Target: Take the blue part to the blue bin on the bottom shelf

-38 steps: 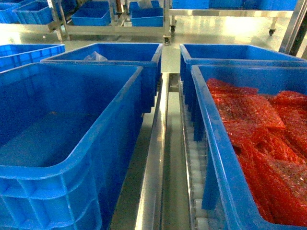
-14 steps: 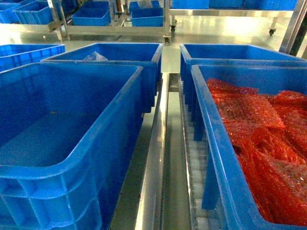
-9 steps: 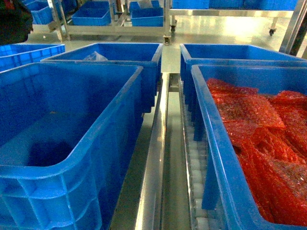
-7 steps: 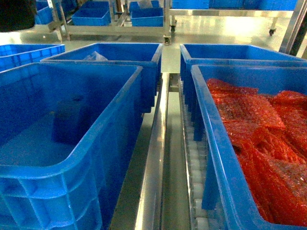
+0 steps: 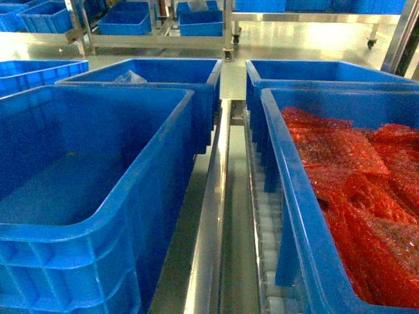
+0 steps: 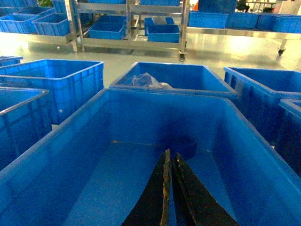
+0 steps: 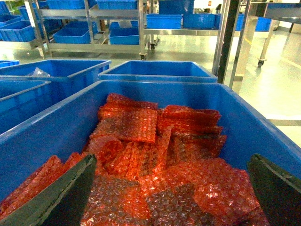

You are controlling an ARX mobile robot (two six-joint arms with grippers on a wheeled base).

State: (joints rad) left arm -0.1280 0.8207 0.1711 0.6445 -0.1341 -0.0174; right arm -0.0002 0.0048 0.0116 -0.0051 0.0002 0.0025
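A: Below our left gripper [image 6: 168,188] sits the big blue bin [image 6: 141,155], w/ a dark blue part showing at the far end of the floor we see. Fingers [image 6: 157,197] are pressed together, only a thin slit betw. them, nothing held.

B: And right gripper [image 7: 171,188]? We see its two fingers [image 7: 70,193] spread wide, one at each lower corner of the wrist view, nothing betw. them but red bubble-wrap packs [image 7: 155,155] underneath, filling the right bin [image 7: 263,127].

A: So where's the blue part? We can spot one. Not in either gripper, but on the bin floor ahead of the left one.

B: Ahead of the left gripper, past the bin's far wall, the next bin [image 6: 174,77] has a clear plastic bag [image 6: 146,81] in it. Contents too small to tell. Could be parts, could be nothing.

A: Neither arm shows in the head view, so both look pulled back, imo.

B: Progress then: we judge no pick is underway rn. Either a drop is done and out of our sight, or we haven't started. Pics don't settle it.

A: What's left, as far as we can judge: grab the blue part, get it to the bottom-shelf bin. Shelves w/ more blue bins [image 5: 124,23] stand far ahead of both grippers.
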